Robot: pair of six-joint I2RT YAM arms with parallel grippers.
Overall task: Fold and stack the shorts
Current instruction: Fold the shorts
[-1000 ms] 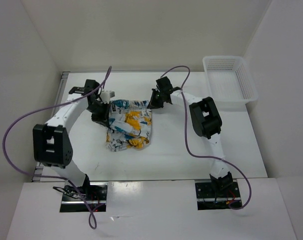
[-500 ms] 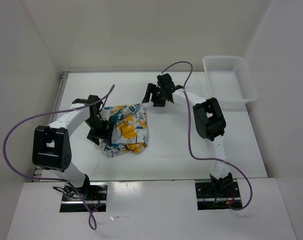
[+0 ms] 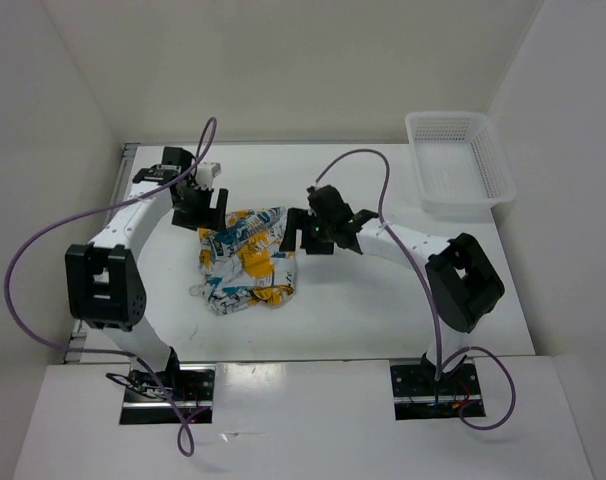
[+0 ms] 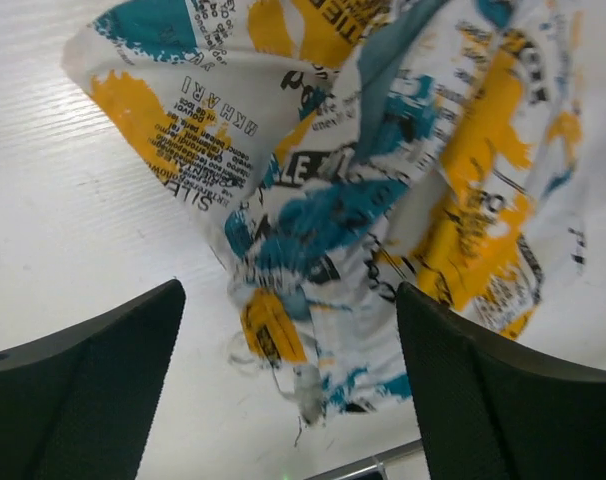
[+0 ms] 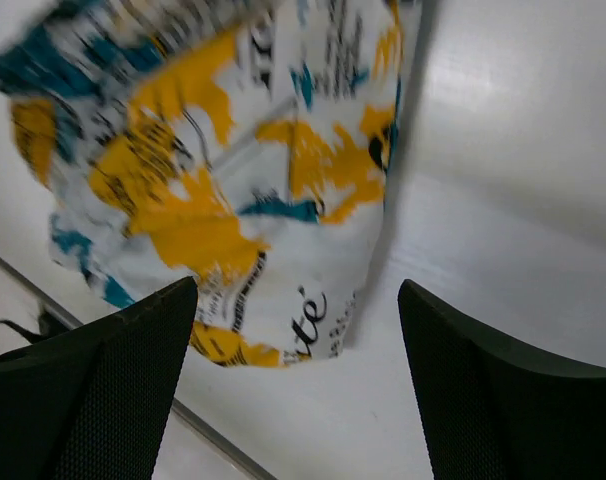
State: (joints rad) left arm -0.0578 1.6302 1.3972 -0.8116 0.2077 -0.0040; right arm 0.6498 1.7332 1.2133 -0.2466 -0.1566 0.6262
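The shorts (image 3: 245, 260), white with a teal, yellow-orange and black print, lie in a wrinkled, folded-over heap on the white table (image 3: 383, 300). My left gripper (image 3: 201, 212) hovers open over their far-left corner. My right gripper (image 3: 301, 238) is open at their right edge. In the left wrist view the shorts (image 4: 383, 170) fill the upper frame below my open left gripper (image 4: 288, 400), nothing between its fingers (image 4: 83, 400). In the right wrist view the shorts (image 5: 223, 170) lie ahead of my open right gripper (image 5: 298, 400), whose left finger stands over them and right finger over bare table.
A white plastic mesh basket (image 3: 458, 165) stands at the far right corner of the table. White walls close in the table at the back and both sides. Purple cables loop from both arms. A metal rail runs along the near edge (image 4: 383, 465).
Both grippers have opened and let go of the shorts, which now lie folded over in a slightly wider heap. The left gripper moved back to the far-left corner; the right moved nearer, to the right edge.
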